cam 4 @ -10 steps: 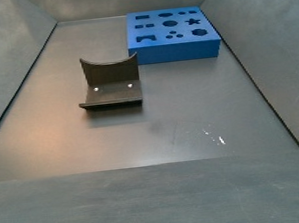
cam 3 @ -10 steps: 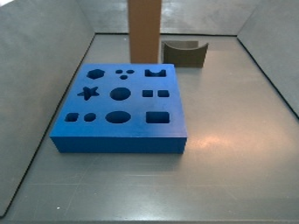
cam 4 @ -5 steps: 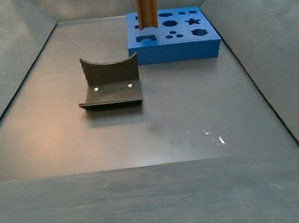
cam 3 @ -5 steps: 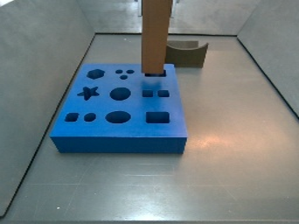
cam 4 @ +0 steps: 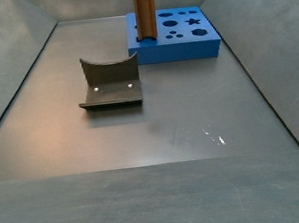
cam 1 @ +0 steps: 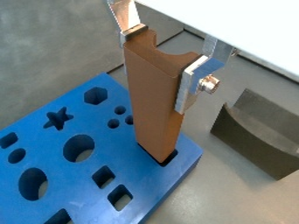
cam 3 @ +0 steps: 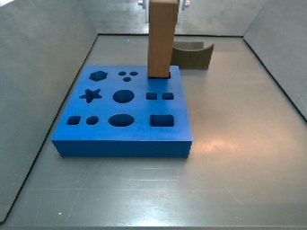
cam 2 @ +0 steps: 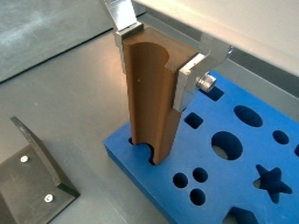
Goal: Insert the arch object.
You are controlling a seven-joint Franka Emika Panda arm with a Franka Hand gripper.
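Observation:
The arch object [cam 1: 152, 96] is a tall orange-brown bar, standing upright. My gripper [cam 1: 163, 57] is shut on its upper end, with one silver finger [cam 1: 193, 83] on each side. It shows the same way in a wrist view [cam 2: 156, 59]. The bar's lower end sits in a hole at the corner of the blue board [cam 1: 70, 166]. In both side views the bar [cam 3: 161, 40] [cam 4: 143, 9] stands on the board's [cam 3: 120, 126] [cam 4: 192, 41] corner, the far one in one view and the near one in the other. The gripper is cut off by the frame top there.
The dark fixture [cam 4: 109, 82] stands on the grey floor apart from the board, and shows just behind it in a side view [cam 3: 189, 54]. The board has several shaped holes. Grey walls enclose the floor.
The bar has moved from up in the air above the board to over its corner hole, and its lower end has gone down into the hole. The gripper stays shut on it.

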